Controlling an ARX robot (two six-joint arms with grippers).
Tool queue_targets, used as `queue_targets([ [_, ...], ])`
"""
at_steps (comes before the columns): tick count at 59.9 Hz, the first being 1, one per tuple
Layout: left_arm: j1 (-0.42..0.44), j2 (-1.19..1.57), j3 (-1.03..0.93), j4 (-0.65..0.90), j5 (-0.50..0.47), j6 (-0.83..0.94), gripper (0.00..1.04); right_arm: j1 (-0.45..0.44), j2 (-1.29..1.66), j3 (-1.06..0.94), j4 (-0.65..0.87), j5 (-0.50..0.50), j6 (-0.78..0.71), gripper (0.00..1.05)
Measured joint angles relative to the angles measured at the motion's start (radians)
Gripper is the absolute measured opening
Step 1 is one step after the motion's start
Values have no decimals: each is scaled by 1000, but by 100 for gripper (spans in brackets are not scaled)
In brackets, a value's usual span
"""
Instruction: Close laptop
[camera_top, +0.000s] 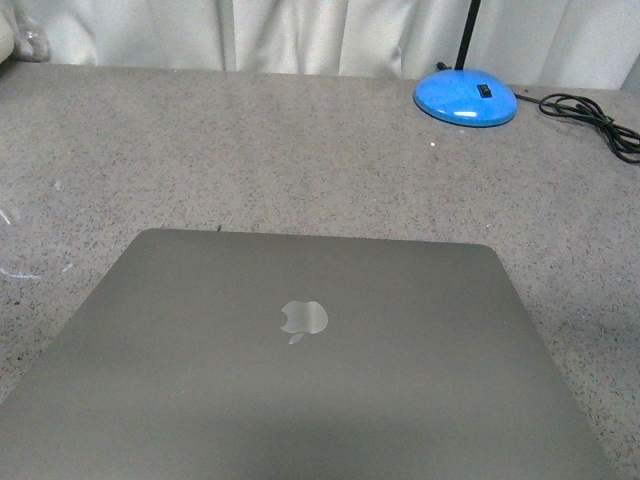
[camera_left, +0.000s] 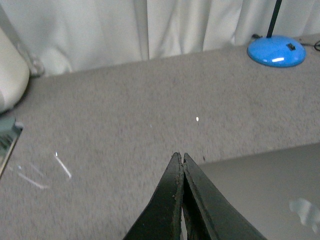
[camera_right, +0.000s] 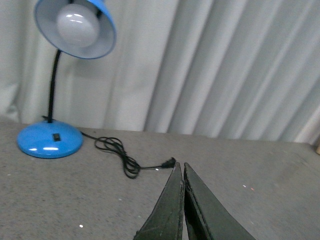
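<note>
Laptop (camera_top: 300, 380) lies on the near part of the table (camera_top: 250, 150), lid still partly raised, logo up, so I judge the closing not yet done. My left claw (camera_left: 180, 160) and right claw (camera_right: 181, 169) are both pinched together, empty.

Blue desk lamp (camera_top: 466, 98), black cord (camera_top: 606, 126) — white curtain (camera_top: 300, 35) behind

One laptop (camera_top: 300, 370), one blue lamp (camera_top: 466, 98), two end effectors (camera_left: 180, 157) (camera_right: 180, 165)

Before you, the laptop (camera_top: 300, 380) lies on the table (camera_top: 200, 150), the lamp (camera_top: 466, 98) behind it to the right, its cord (camera_top: 598, 120) further right.
</note>
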Motion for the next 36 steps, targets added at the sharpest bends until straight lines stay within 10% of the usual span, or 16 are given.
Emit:
queue_targets([
  [9,-117,-303,-132,-209,-129,-159,4,200,-82,-161,123,248,-39,1],
  [20,-129,-602,-280,-106,-225,-112,4,184,-601,-189,-568,-193,278,1],
  [36,82,-714,-289,-195,-18,-88,4,-175,-903,-188,-883,-549,371,1],
])
